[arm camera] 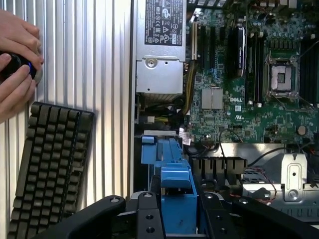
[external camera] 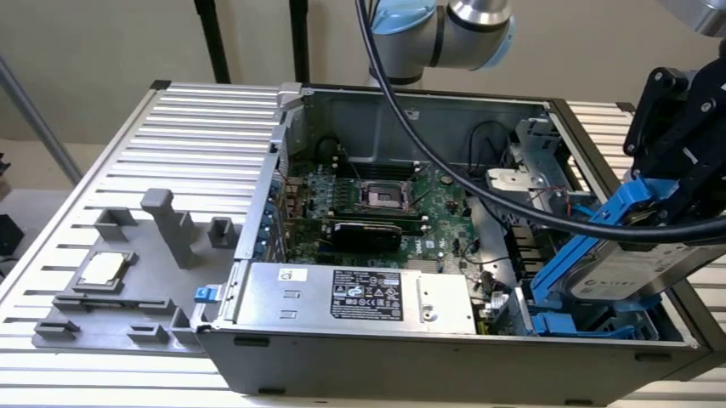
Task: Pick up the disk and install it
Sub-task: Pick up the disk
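Black fingers (arm camera: 144,219) of my gripper (arm camera: 178,216) sit closest to the wrist camera, clamped on the blue side rail of the disk (arm camera: 177,191), with the rail pinched squarely between them. From the exterior view I've got the disk (external camera: 635,268) up in the air and tilted, silver face and white label showing, blue rails either side. My gripper (external camera: 669,212) has it from above. It hangs over the drive bay corner at the exterior view's right of the open computer case (external camera: 454,361), just above the blue plastic bay parts there, and I can't tell whether it touches them. Inside the case lies the green motherboard (external camera: 375,204), and the silver power supply (external camera: 352,293) (black-and-white label on top) sits along the near wall. Beside the case on the slatted table (external camera: 204,127) stands a grey fixture (external camera: 114,314) carrying a small square chip (external camera: 102,268). The wrist view also catches a black keyboard (arm camera: 50,169) and a person's hands (arm camera: 15,64) around a dark object, well apart from me.
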Available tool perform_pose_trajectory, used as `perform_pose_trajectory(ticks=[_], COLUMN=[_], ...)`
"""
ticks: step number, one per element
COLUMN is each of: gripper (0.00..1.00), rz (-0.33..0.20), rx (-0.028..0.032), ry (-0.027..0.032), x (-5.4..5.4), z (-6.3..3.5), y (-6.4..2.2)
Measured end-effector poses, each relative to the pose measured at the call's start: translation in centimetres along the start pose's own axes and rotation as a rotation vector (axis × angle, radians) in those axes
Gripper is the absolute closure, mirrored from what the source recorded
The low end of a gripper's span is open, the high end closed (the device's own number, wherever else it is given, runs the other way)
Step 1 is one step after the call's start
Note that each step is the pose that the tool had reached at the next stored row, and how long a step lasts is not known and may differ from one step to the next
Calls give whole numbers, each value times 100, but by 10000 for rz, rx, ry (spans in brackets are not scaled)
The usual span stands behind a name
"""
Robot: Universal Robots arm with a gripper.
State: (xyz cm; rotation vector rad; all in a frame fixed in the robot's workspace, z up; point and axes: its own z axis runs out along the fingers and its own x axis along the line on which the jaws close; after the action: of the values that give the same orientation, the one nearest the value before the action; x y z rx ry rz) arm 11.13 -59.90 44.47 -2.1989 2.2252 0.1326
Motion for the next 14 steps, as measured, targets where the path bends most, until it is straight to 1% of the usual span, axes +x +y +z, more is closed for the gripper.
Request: perform_pose_trajectory(ticks=[8, 14], gripper=[67, 67], rz=[2, 3], rx=[0, 0], ry=[37, 38], x=[2, 3], z=[43, 72], y=[15, 15])
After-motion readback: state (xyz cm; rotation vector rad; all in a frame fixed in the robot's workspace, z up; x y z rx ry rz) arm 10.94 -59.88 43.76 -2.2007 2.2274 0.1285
